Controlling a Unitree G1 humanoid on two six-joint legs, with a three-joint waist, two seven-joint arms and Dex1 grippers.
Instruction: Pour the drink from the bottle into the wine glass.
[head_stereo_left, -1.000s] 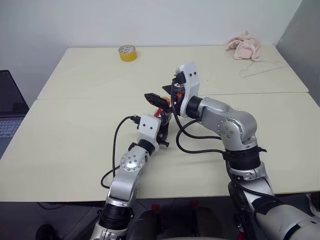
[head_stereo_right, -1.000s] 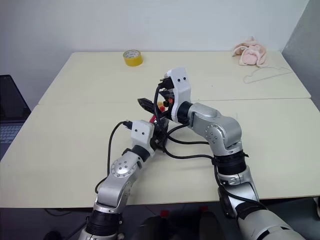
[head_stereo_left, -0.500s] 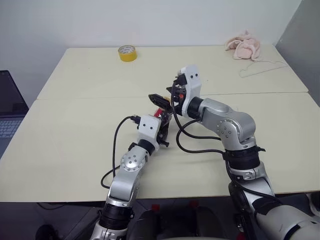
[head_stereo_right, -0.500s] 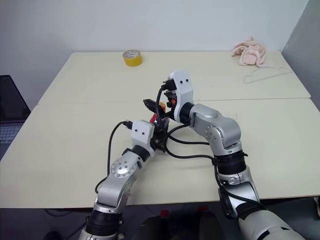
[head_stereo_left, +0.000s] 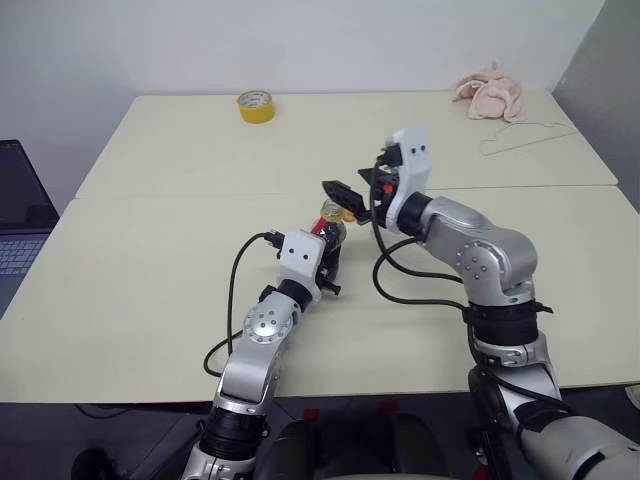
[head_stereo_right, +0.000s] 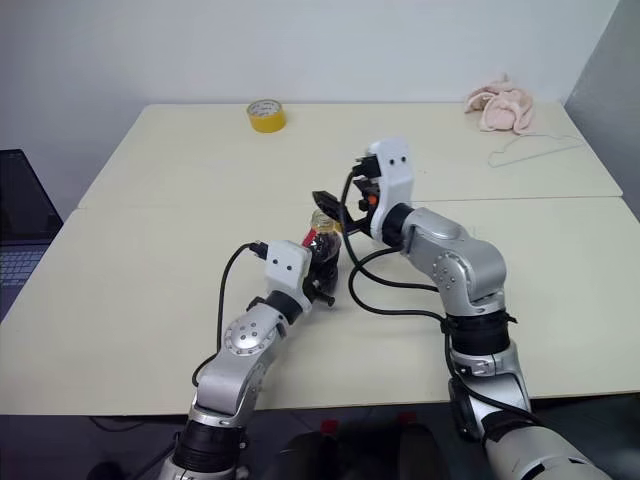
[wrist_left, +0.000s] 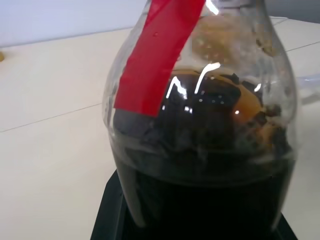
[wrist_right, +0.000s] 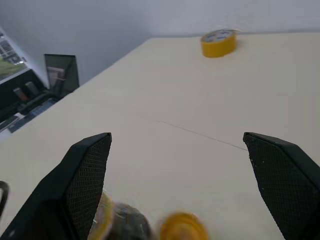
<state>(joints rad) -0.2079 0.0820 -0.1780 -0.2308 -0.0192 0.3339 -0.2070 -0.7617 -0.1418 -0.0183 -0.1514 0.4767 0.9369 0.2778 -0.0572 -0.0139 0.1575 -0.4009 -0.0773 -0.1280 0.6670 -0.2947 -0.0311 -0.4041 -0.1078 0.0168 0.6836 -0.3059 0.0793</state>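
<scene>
movement was all on the right side: the right gripper (wrist_right: 176, 135), which a second earlier had hung directly over the bottle's neck, had drawn off to the robot's right, and its fingers stood spread wide with nothing between them. the bottle (head_stereo_left: 332, 228) now lay just below and to the left of those open fingers, near but apart from them. the left gripper (head_stereo_left: 326, 256) had not shifted; it stayed clamped on the bottle's lower body and held it upright just above the table (head_stereo_left: 150, 260). in the left wrist view the drink (wrist_left: 200, 190) filled the lower half of the bulb, level and dark, directly ahead of that gripper, with the red label (wrist_left: 155, 55) running up the neck above it. a yellow round shape (wrist_right: 182, 227) showed blurred low between the right gripper's fingers in its own wrist view; whether that was the cap on the neck or loose could not be told. the tape roll (head_stereo_left: 254, 105) sat far beyond both grippers at the table's back edge. by my reading the right hand had finished its work at the bottle's top and was clearing away, so the cap step was probably ending. no pouring had begun, since the bottle was untilted and the drink was all inside it.
</scene>
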